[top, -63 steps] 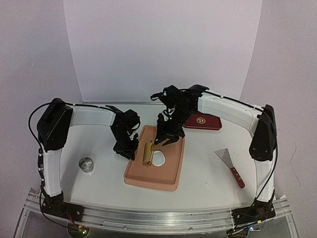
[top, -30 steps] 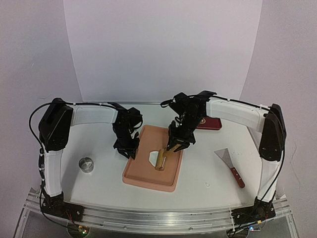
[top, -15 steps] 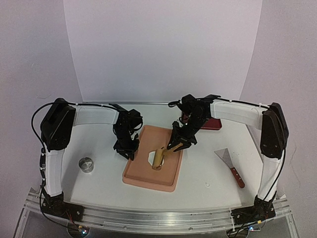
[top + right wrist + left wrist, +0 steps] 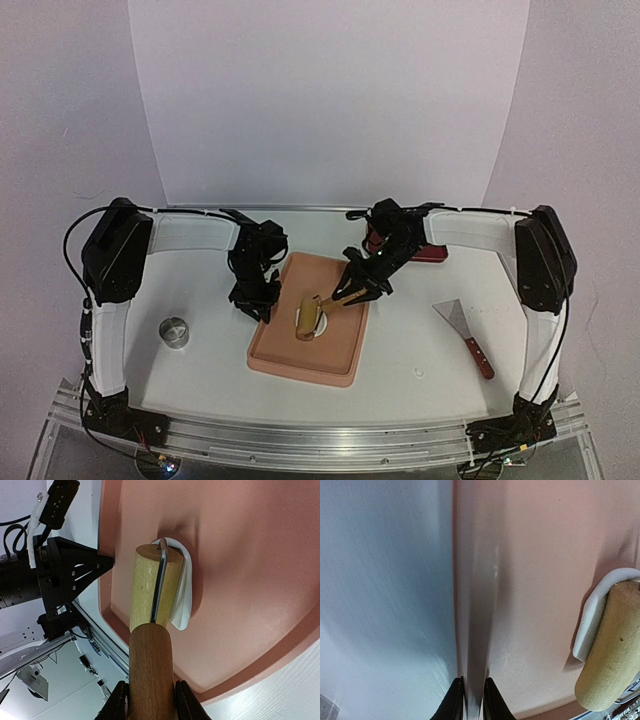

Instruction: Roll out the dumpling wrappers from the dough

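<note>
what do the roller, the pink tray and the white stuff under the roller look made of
The roller looks like pale bare wood: matte, faint grain, with a darker wooden handle and a metal wire frame. The tray seems moulded plastic or silicone, salmon pink with soft sheen; I cannot tell which. The dough is soft, matte white, pressed thin under the roller.

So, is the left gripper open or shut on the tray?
Shut: the left gripper pinches the tray rim between its fingertips.
</note>
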You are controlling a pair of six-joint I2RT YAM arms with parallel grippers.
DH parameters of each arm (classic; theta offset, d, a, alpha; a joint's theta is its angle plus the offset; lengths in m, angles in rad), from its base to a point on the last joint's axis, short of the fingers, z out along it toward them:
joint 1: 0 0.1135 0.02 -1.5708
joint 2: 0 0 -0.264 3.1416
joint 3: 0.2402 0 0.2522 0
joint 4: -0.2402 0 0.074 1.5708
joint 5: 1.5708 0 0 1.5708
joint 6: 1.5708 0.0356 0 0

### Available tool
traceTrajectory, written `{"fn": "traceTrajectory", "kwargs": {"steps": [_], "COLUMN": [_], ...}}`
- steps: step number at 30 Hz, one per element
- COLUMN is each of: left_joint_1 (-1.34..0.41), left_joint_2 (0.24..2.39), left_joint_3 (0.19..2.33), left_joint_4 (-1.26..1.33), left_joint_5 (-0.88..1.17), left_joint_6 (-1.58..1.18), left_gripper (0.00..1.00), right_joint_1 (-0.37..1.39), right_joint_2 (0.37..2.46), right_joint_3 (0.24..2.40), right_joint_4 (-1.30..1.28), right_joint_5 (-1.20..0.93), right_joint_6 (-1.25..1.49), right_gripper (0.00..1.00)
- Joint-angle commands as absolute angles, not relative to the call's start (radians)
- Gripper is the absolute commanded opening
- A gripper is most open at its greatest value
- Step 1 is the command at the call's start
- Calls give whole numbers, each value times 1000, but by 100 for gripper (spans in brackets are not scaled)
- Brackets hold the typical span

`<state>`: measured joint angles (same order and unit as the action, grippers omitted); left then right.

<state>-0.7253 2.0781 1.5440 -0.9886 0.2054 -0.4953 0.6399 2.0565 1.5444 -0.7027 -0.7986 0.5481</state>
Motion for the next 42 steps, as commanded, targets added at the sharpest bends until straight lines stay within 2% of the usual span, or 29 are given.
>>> {"fn": "traceTrajectory", "kwargs": {"steps": [1, 28, 42], "left_joint_1": [-722, -703, -703], "left_joint_2": [2084, 2043, 1980], "left_joint_3": [1569, 1569, 1518], "left_joint_4": [-999, -1020, -984], "left_joint_5": [227, 238, 230], "left_joint_6": [-485, -450, -476], "left_gripper": [15, 16, 17], "right_joint_1": [654, 658, 726], "right_joint_2": [2274, 2334, 2282], "right_joint_3": [1422, 1515, 1662], "right_joint_4": [-916, -865, -853], "right_joint_5": [-304, -299, -348], "right_joint_6": [563, 586, 562], "right_gripper": [0, 0, 0]}}
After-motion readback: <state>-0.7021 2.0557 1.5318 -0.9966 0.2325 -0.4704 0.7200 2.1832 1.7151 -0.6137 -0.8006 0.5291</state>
